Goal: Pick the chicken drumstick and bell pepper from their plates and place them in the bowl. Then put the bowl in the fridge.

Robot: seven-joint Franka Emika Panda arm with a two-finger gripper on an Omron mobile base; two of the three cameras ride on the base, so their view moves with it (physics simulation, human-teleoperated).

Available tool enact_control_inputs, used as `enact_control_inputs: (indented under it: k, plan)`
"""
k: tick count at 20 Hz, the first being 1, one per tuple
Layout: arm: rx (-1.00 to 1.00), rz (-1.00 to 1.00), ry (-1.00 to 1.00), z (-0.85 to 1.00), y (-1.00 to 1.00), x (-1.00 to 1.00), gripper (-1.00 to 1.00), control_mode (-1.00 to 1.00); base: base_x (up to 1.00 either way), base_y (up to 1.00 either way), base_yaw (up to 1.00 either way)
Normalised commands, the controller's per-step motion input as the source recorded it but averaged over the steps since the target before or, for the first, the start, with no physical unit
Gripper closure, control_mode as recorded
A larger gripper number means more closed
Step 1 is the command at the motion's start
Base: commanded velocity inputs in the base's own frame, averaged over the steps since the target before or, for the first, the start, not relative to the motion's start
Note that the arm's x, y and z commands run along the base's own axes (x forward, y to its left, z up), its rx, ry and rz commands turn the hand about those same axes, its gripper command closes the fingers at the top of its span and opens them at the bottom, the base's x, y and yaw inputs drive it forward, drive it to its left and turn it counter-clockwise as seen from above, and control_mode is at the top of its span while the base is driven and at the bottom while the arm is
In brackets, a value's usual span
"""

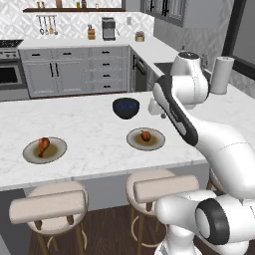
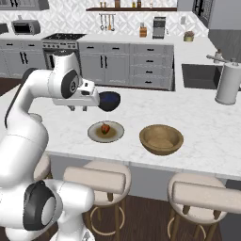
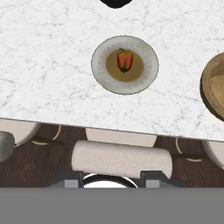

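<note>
The chicken drumstick (image 1: pixel 44 146) lies on the left plate (image 1: pixel 30 152) on the white marble island. On the second plate (image 1: pixel 133 141) (image 2: pixel 94 133) (image 3: pixel 98 65) sits the red bell pepper (image 1: pixel 145 135) (image 2: pixel 105 128) (image 3: pixel 125 60), close to the counter's front edge. The tan wooden bowl (image 2: pixel 161 139) (image 3: pixel 214 89) stands just right of that plate, with nothing in it. My gripper (image 1: pixel 157 112) (image 2: pixel 78 108) (image 3: pixel 111 179) hangs open and holds nothing, pointing down well above the counter, nearer the front edge than the pepper. The fridge is out of view.
A dark blue bowl (image 1: pixel 126 107) (image 2: pixel 109 100) stands behind the pepper plate. Padded stools (image 1: pixel 50 204) (image 2: pixel 96 179) (image 3: pixel 120 157) line the island's front. On the island's right part is a paper towel roll (image 2: pixel 228 84), and a sink (image 2: pixel 202 75) is in the side counter behind it.
</note>
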Motion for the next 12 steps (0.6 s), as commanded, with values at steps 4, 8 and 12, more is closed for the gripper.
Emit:
enact_control_inputs:
  k: [4, 8, 12]
  plan:
    - [-0.01, -0.01, 0.01, -0.03, 0.11, 0.31, -1.00, -1.00, 0.00, 0.00, 0.00]
    - [-0.07, 0.00, 0.06, -0.04, 0.25, 0.69, -1.00, -1.00, 0.00, 0.00, 0.00]
    - [0.02, 0.00, -0.15, -0.19, 0.07, 0.19, -1.00, -1.00, 0.00, 0.00, 0.00]
